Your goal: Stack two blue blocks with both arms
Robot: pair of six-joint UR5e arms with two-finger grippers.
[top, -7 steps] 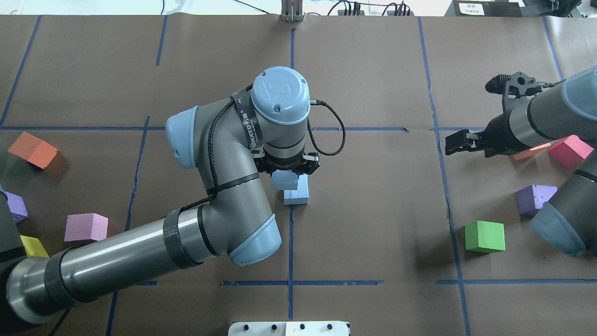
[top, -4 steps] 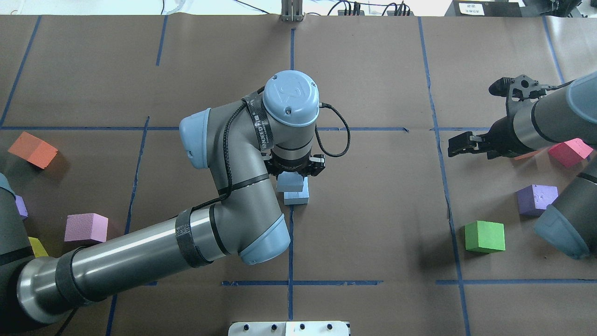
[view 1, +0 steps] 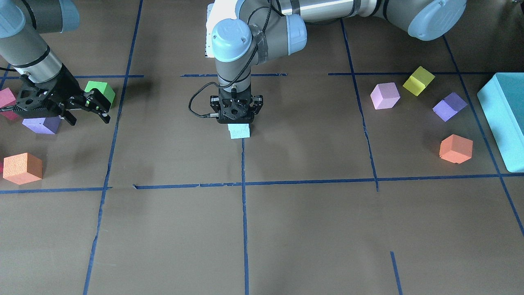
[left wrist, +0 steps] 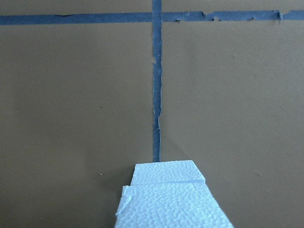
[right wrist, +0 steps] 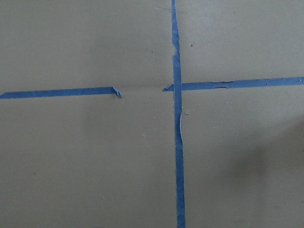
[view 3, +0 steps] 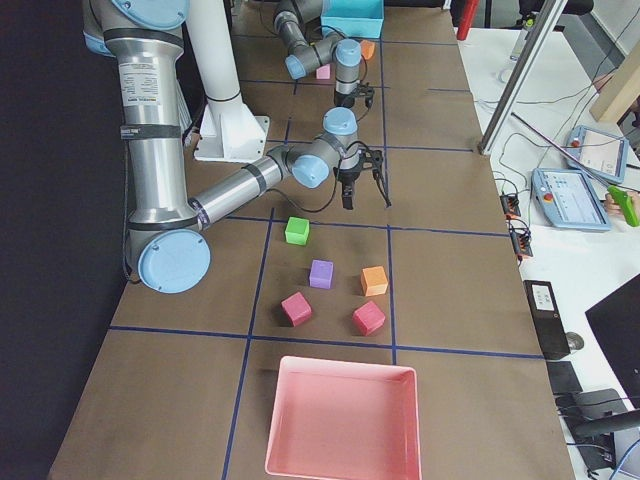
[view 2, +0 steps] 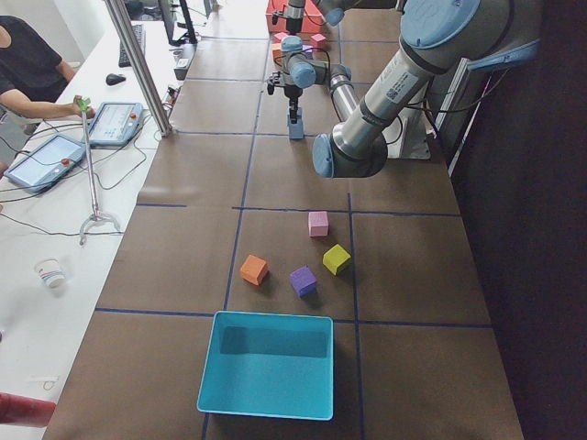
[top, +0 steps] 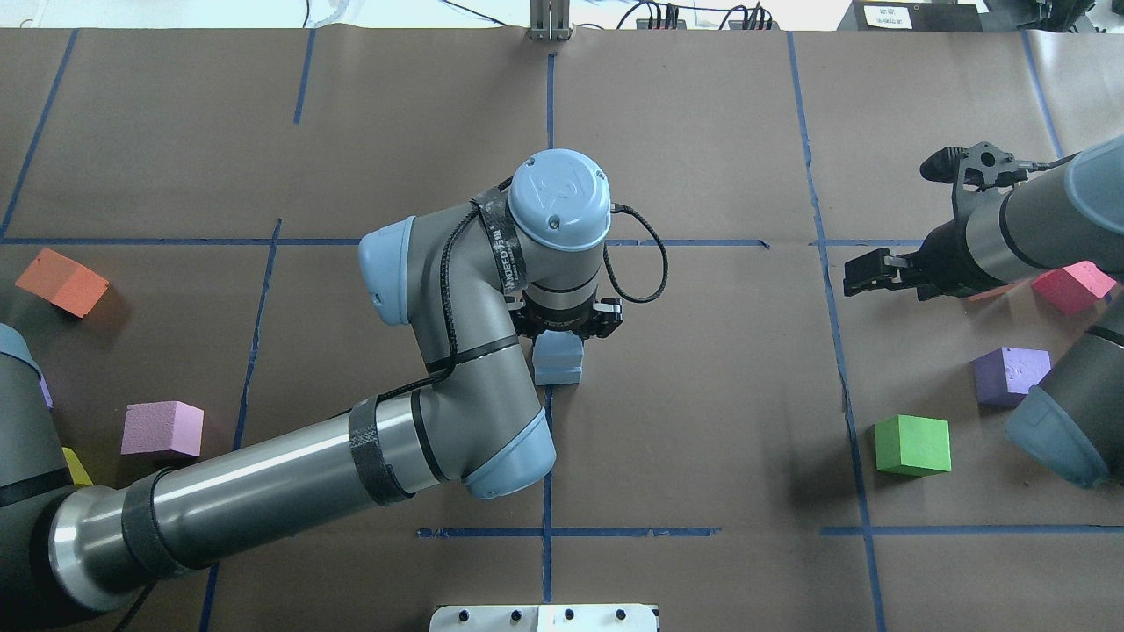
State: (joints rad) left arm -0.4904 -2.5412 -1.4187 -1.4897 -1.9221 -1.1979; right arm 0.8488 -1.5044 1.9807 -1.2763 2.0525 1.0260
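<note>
**A:** Where are the blue blocks?

**B:** Both are found in the middle of the table (top: pixel 702 395), on the blue tape line (top: pixel 546 456). The upper blue block (top: pixel 559 349) is pinched by the left gripper (view 1: pixel 238 121). It is held right over the lower blue block (top: pixel 558 376). Whether the two are touching yet cannot be told.

**A:** And the right gripper?

**B:** The right gripper (top: pixel 853 275) is kept well away at the side. Its fingers are spread and nothing is held in them.

**A:** How should this step be done well?

**B:** It looks like the putting-down step. The edges of the upper block should be lined up with the edges below. In the left wrist view a bit of the lower block is seen sticking out in front, so the match may not be right yet. The block should be lowered slowly and straight. Foam is soft and light, so it should not be pushed down hard. The fingers should be opened only once the block is resting. Then the gripper should be lifted straight up, so the stack is not knocked over.

**A:** What is different from a second ago?

**B:** Back then the held block was seen off to one side, nearer the robot's left, and much of the lower block's top was showing. The left arm has been moved across, and now the lower block is mostly covered. The right gripper has hardly been moved. The green cube (top: pixel 913 445) is left where it was.
</note>
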